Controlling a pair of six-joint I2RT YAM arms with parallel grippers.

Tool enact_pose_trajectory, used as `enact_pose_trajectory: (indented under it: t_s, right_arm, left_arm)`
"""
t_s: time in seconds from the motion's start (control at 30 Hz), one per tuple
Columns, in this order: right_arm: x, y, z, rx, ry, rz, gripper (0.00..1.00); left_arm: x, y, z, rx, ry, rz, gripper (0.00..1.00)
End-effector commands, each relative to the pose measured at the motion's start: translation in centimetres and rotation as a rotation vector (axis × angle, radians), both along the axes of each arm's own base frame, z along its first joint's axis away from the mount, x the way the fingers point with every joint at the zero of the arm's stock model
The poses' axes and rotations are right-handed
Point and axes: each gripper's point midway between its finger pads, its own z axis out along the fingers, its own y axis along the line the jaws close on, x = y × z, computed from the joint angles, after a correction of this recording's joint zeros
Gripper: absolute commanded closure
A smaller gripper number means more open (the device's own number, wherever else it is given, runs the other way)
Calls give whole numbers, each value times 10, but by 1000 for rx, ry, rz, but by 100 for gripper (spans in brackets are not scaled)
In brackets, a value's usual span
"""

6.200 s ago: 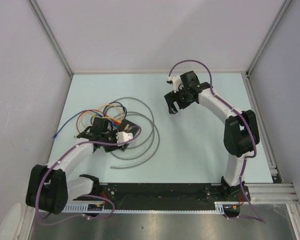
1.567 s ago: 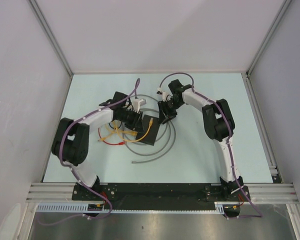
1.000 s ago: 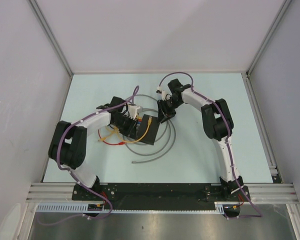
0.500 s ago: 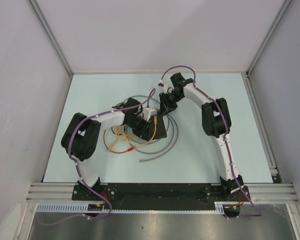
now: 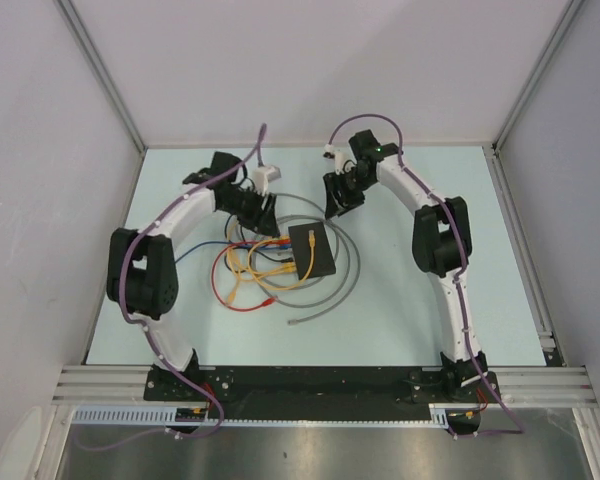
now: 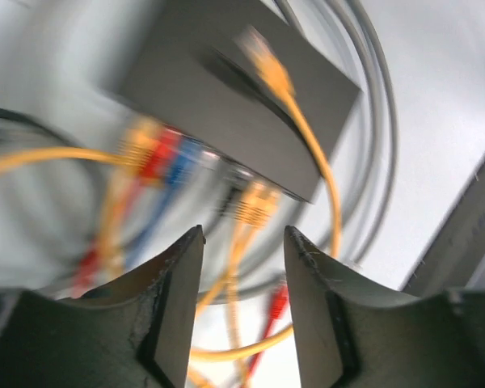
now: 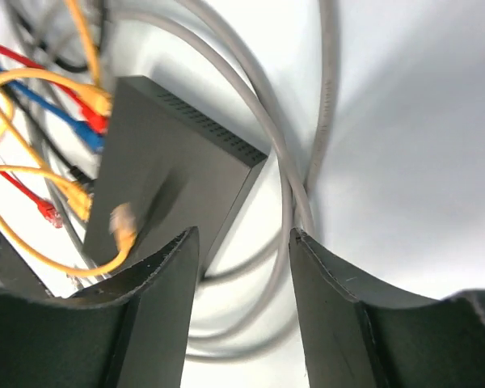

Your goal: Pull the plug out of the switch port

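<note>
The black switch (image 5: 313,250) lies flat at mid-table, with yellow, red and blue cables plugged along its left edge. In the left wrist view, the switch (image 6: 218,97) shows blurred yellow, red and blue plugs and one more yellow plug (image 6: 257,202) in its near edge. A loose yellow plug (image 6: 263,63) lies on its top. My left gripper (image 5: 267,212) is open and empty, back-left of the switch and off it; it also shows in the left wrist view (image 6: 242,238). My right gripper (image 5: 340,206) is open and empty behind the switch (image 7: 166,190); it also shows in the right wrist view (image 7: 244,236).
A grey cable (image 5: 352,262) loops around the switch and ends loose at the front. Yellow and red cables (image 5: 242,280) tangle to the left of the switch. Grey walls enclose the table on three sides.
My left gripper has lifted off the switch and swung to the back left. My right gripper has drawn back slightly. The switch and cables have shifted a little and now lie uncovered.
</note>
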Motion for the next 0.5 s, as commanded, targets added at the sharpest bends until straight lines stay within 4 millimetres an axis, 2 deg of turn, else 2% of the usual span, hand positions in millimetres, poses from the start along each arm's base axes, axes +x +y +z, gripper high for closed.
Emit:
enact_pose_trajectory:
  t_s: [0.0, 0.07, 0.1, 0.13, 0.2, 0.23, 0.3, 0.37, 0.47]
  right_arm:
    - [19, 0, 85, 38, -271, 47, 51]
    - [19, 11, 84, 49, -315, 102, 59]
    - [18, 16, 82, 59, -320, 118, 67]
    - [16, 23, 82, 88, -314, 141, 72]
    - [11, 36, 64, 94, -299, 192, 86]
    - [13, 40, 58, 88, -307, 200, 90]
    - [11, 45, 41, 79, -291, 202, 96]
    - [12, 48, 32, 80, -298, 199, 100]
    - [7, 52, 19, 78, -271, 214, 100]
  left_arm:
    - [39, 12, 45, -63, -114, 61, 46]
    - [57, 12, 36, -75, -101, 102, 45]
    - [65, 10, 38, -94, -91, 127, 45]
    - [72, 9, 28, -99, -73, 137, 45]
    - [88, 5, 32, -130, -84, 146, 46]
    - [93, 6, 21, -126, -61, 154, 46]
    - [105, 5, 22, -133, -64, 166, 49]
    - [111, 3, 12, -136, -41, 168, 52]
    - [114, 4, 1, -123, -24, 166, 53]
